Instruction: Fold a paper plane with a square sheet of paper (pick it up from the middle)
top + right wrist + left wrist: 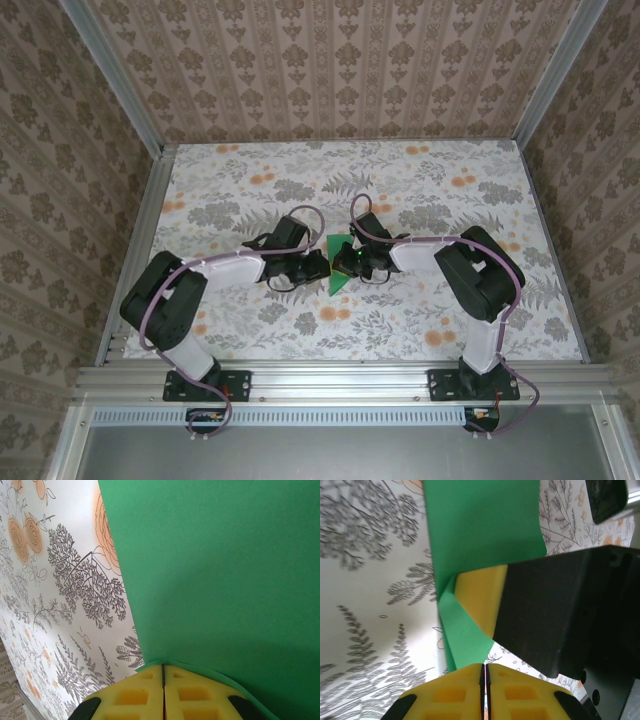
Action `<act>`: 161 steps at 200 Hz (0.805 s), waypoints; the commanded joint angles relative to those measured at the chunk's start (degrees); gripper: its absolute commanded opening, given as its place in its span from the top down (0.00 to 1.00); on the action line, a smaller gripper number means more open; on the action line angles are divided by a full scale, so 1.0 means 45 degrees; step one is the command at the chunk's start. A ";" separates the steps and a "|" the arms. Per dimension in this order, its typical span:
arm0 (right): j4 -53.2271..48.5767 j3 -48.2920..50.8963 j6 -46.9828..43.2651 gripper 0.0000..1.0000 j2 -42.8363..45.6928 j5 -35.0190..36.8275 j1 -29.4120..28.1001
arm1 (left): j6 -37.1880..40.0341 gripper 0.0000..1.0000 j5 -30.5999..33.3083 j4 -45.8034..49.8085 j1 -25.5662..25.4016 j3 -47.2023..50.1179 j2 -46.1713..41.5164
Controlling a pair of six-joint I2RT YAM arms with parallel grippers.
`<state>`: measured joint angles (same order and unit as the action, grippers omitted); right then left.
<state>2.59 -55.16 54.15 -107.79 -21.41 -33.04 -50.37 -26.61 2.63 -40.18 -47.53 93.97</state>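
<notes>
The square sheet of paper [339, 277] is lying near the middle of the floral tabletop [430, 180], showing from above as a small bright green patch between the two wrists.

Left wrist view: the square sheet of paper [485, 525] is running down from the top edge, then twisting into a narrower strip that is reaching the tips of the left fingers [490, 674]. Part of it is bending around one yellow pad of the right fingers [479, 600], which are sitting at the right on their black housing. The left fingers are slightly open, with only a thin dark seam between the pads (whether a sliver of green is caught in that seam I cannot tell).

Right wrist view: the paper [225, 570] is spreading across the upper right, its pale edge curving along the tips of the right fingers [168, 675]. These are clenched, pad on pad. The paper is touching the tips, but a grip on it is not readable.

From above, the left fingers [320, 266] and right fingers [352, 262] are pointing at each other over the green, just beside one another. The left arm [220, 268] and the right arm [430, 250] are reaching inward from their bases at the near edge. Patterned wallpaper [330, 70] is standing behind the tabletop and along both sides
</notes>
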 commanded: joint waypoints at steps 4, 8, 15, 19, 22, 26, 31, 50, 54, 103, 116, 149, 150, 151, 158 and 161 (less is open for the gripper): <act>-0.0590 0.0299 0.0120 0.92 -0.0507 0.0539 0.0073 | -0.0552 0.89 -0.0716 -0.0771 -0.0195 0.0208 0.0527; -0.0595 0.0285 0.0134 0.92 -0.0517 0.0539 0.0070 | -0.0564 0.90 -0.0763 -0.0808 -0.0237 0.0189 0.0594; -0.0591 0.0299 0.0133 0.92 -0.0510 0.0538 0.0074 | -0.0572 0.90 -0.0802 -0.0793 -0.0301 0.0153 0.0714; -0.0588 0.0316 0.0143 0.92 -0.0519 0.0529 0.0065 | -0.0579 0.90 -0.0820 -0.0790 -0.0324 0.0117 0.0768; -0.0592 0.0305 0.0153 0.92 -0.0520 0.0538 0.0057 | -0.0583 0.90 -0.0829 -0.0789 -0.0354 0.0099 0.0817; -0.0585 0.0306 0.0139 0.92 -0.0520 0.0539 0.0066 | -0.0594 0.90 -0.0858 -0.0771 -0.0381 0.0091 0.0866; -0.0584 0.0308 0.0173 0.92 -0.0525 0.0539 0.0073 | -0.0584 0.90 -0.0864 -0.0765 -0.0402 0.0074 0.0917; -0.0580 0.0301 0.0161 0.92 -0.0528 0.0519 0.0076 | -0.0534 0.90 -0.0749 -0.0533 -0.0445 0.0032 0.1086; -0.0594 0.0318 0.0167 0.92 -0.0522 0.0509 0.0058 | -0.0529 0.90 -0.0744 -0.0510 -0.0435 0.0038 0.1138; -0.0595 0.0352 0.0152 0.92 -0.0518 0.0480 0.0081 | -0.0735 0.89 -0.0980 -0.0877 -0.0582 0.0170 0.1417; -0.0576 0.0367 0.0149 0.92 -0.0520 0.0461 0.0076 | -0.0843 0.89 -0.1076 -0.1089 -0.0621 0.0262 0.1452; -0.0592 0.0389 0.0173 0.92 -0.0520 0.0480 0.0076 | -0.0933 0.89 -0.1116 -0.1143 -0.0758 0.0378 0.1614; -0.0594 0.0393 0.0159 0.92 -0.0535 0.0475 0.0076 | -0.0934 0.89 -0.1117 -0.1147 -0.0758 0.0392 0.1616; -0.0585 0.0388 0.0156 0.92 -0.0527 0.0468 0.0076 | -0.0935 0.89 -0.1117 -0.1149 -0.0758 0.0379 0.1616; -0.0595 0.0397 0.0168 0.92 -0.0522 0.0479 0.0076 | -0.0969 0.89 -0.1113 -0.1190 -0.0774 0.0426 0.1635; -0.0580 0.0393 0.0173 0.92 -0.0520 0.0482 0.0076 | -0.0974 0.89 -0.1117 -0.1205 -0.0777 0.0430 0.1627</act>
<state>2.68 -55.07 54.19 -107.79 -21.43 -33.04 -53.43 -30.48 -1.74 -43.18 -47.16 100.36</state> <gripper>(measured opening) 0.085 0.110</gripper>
